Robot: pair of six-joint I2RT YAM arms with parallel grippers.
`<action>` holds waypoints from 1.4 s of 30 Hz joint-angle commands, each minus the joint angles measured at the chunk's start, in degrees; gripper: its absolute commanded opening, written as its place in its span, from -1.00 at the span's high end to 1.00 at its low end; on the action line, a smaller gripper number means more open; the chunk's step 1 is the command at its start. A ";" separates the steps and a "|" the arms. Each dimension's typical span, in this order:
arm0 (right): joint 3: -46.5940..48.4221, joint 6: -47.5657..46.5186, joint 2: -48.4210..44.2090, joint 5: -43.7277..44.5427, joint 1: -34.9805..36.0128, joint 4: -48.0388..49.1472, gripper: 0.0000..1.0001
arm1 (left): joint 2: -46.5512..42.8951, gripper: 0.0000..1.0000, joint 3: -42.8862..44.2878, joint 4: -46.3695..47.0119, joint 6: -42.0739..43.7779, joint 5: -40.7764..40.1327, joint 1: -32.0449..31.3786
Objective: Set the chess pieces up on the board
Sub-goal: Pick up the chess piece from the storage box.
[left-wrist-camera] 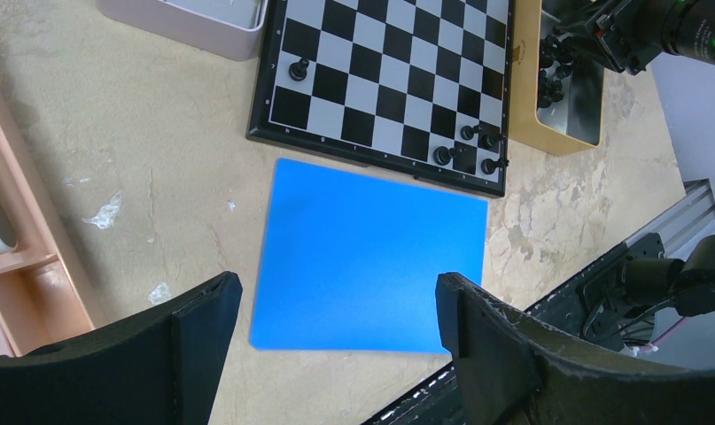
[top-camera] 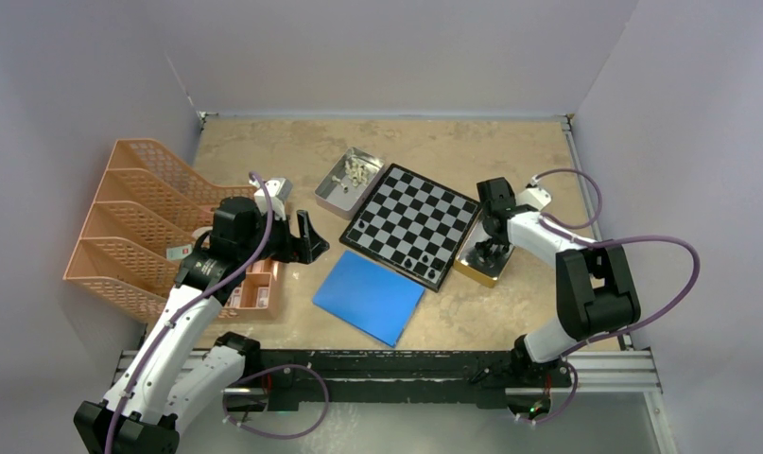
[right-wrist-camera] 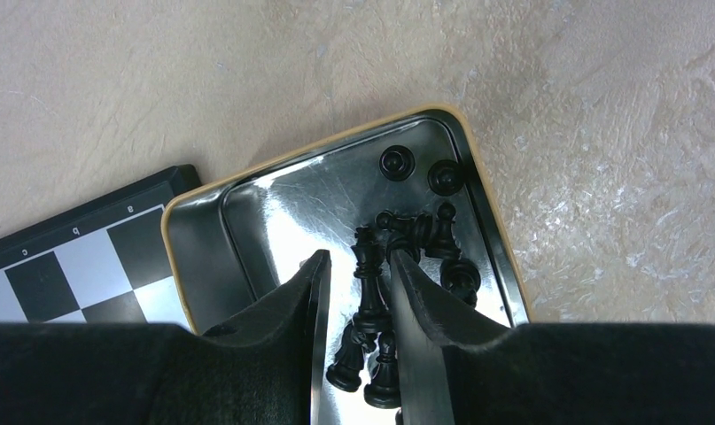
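Observation:
The board [top-camera: 410, 222] lies tilted mid-table, and shows in the left wrist view [left-wrist-camera: 389, 80] too. Several black chess pieces [top-camera: 424, 257] stand near its front corner [left-wrist-camera: 467, 150], and one black pawn [left-wrist-camera: 298, 69] stands apart. More black pieces [right-wrist-camera: 424, 235] lie in a gold-rimmed tin [top-camera: 479, 267] right of the board. My right gripper [right-wrist-camera: 358, 266] is down in this tin, narrowly open, with a lying black piece [right-wrist-camera: 369, 283] between the fingers and a gap on the left side. Pale cream pieces [top-camera: 356, 172] lie in a silver tin [top-camera: 338, 194]. My left gripper [left-wrist-camera: 336, 305] is open and empty above the table.
A plain blue sheet [top-camera: 369, 296] lies in front of the board. An orange file rack [top-camera: 131, 218] and a small orange tray [top-camera: 256, 291] stand at the left, under my left arm. The metal rail [top-camera: 396, 364] runs along the near edge.

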 commanded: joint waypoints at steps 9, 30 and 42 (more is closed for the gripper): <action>0.62 2.33 -0.41 3.99 -0.31 -3.27 0.32 | -0.47 -0.62 0.30 1.22 0.11 0.20 -0.19; -0.34 1.64 2.03 0.49 -0.90 -1.33 0.34 | -0.53 -0.62 0.30 1.22 0.11 0.13 -0.19; -0.06 -0.09 -0.21 1.52 -0.99 -0.80 0.75 | -0.53 -0.62 0.30 1.22 0.11 0.05 -0.19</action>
